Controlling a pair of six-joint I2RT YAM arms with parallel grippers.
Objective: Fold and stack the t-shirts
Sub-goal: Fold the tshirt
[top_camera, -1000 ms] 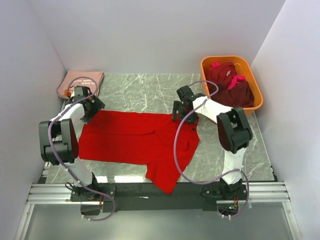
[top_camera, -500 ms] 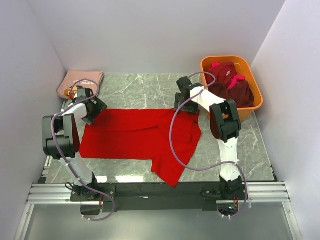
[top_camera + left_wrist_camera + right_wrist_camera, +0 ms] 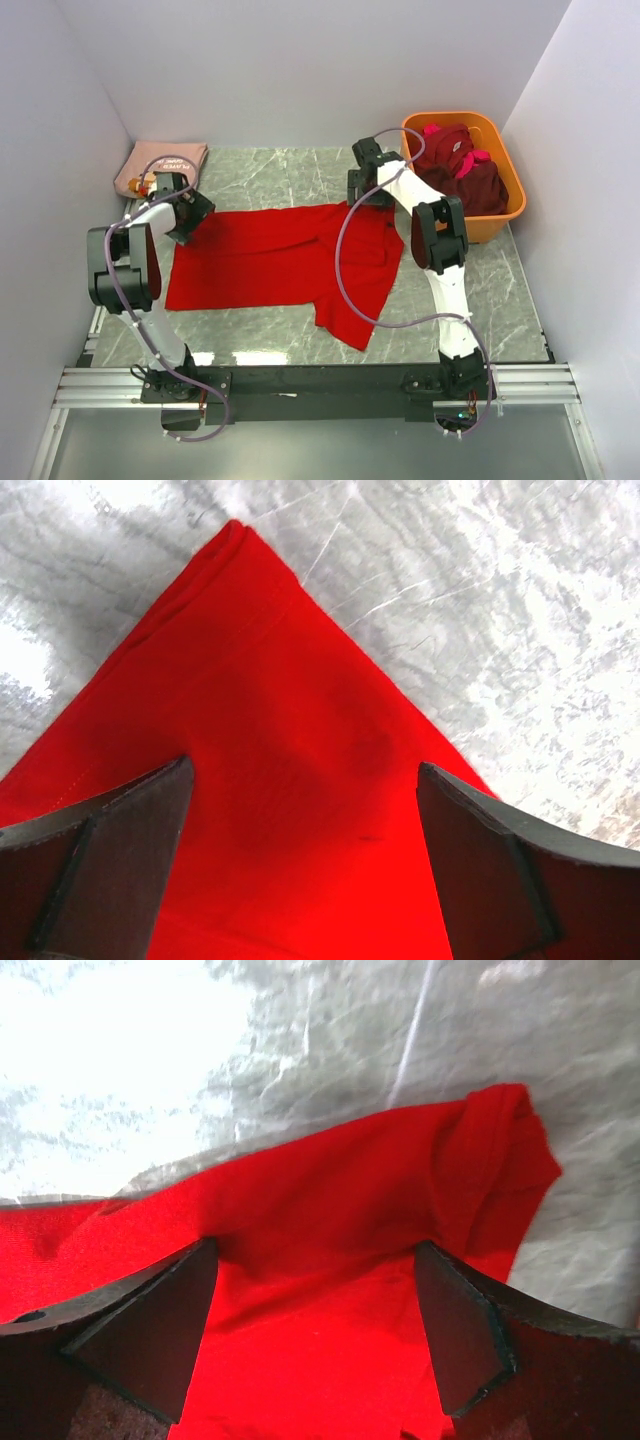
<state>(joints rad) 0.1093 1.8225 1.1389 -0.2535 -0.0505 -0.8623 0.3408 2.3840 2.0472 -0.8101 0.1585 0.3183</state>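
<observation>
A plain bright red t-shirt (image 3: 270,260) lies spread on the marble table, one sleeve trailing toward the front edge. My left gripper (image 3: 190,215) stands over its far left corner; the left wrist view shows that corner (image 3: 260,680) flat between the wide-apart fingers (image 3: 100,870). My right gripper (image 3: 358,190) stands over the far right edge; in the right wrist view the red cloth (image 3: 330,1210) is bunched between open fingers (image 3: 470,1330). A folded dusty-pink printed tee (image 3: 160,165) lies at the back left. Dark maroon tees with pink trim (image 3: 465,175) fill the tub.
The orange plastic tub (image 3: 455,118) stands at the back right, just right of the right arm. White walls close in the table on the left, back and right. Bare grey marble (image 3: 280,175) lies behind the red shirt.
My right gripper has moved toward the back of the table and the red shirt has slid back with it, its far edge now straighter and its front sleeve pulled away from the table's near edge.
</observation>
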